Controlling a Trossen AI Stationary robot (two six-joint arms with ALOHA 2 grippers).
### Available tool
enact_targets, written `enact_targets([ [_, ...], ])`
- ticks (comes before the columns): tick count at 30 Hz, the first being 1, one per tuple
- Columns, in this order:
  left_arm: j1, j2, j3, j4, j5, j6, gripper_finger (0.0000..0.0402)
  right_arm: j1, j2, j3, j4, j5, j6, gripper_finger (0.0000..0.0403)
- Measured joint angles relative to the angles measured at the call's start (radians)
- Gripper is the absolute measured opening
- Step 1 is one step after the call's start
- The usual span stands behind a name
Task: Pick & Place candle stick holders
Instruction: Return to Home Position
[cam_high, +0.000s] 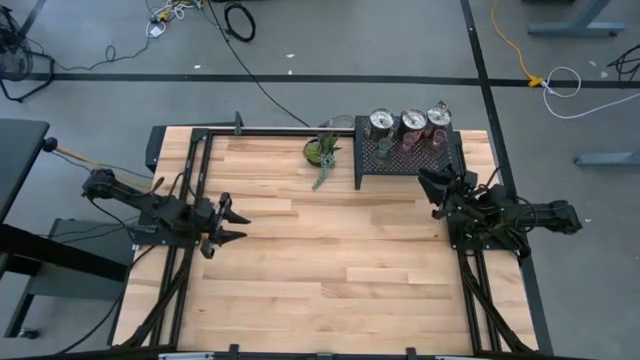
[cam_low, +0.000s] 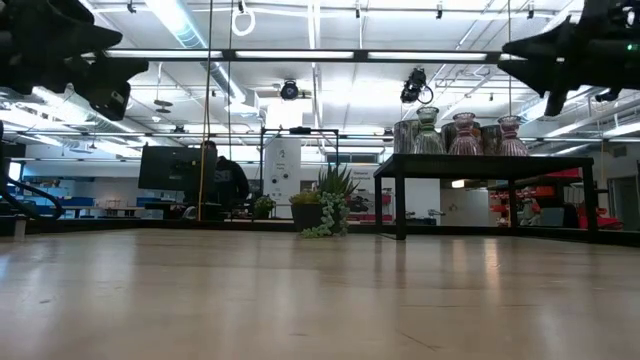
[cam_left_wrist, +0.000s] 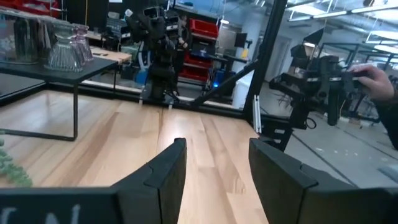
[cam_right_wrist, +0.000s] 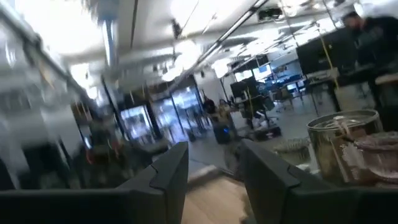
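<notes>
I count six candle stick holders, all upright on the black mesh rack (cam_high: 368, 172) at the table's (cam_high: 320, 260) far right corner. Back row: three shiny silver cups (cam_high: 413, 121) side by side, open tops up. Front row, just before them: olive-green glass cup (cam_high: 384, 148) on the left, then two pink glass cups (cam_high: 411, 143), close together. Glass ones are smaller, ribbed and translucent. In the low view the silver row sits half hidden behind the glass row.

A fragment of pale lettering (cam_left_wrist: 62, 214), perhaps an "N", was made out on the body of the left claw (cam_left_wrist: 216, 149); nothing else could be read.
</notes>
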Motion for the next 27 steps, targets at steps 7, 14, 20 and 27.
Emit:
enact_targets([
  [7, 0.069, 0.001, 0.000, -0.003, 0.000, 0.000, 0.0177, 0.000, 0.001, 0.000, -0.218, -0.259, -0.134, 0.0146],
  [14, 0.156, 0.001, 0.000, -0.003, 0.000, 0.000, 0.0177, 0.000, 0.017, 0.000, -0.376, -0.457, -0.160, 0.0146],
  [20, 0.185, 0.001, 0.000, -0.004, -0.010, -0.001, 0.0177, 0.000, 0.032, 0.000, -0.374, -0.453, -0.167, 0.0146],
  [27, 0.222, -0.049, 0.000, -0.011, -0.010, -0.001, 0.0177, 0.000, 0.032, 0.000, -0.374, -0.453, -0.131, 0.0146],
])
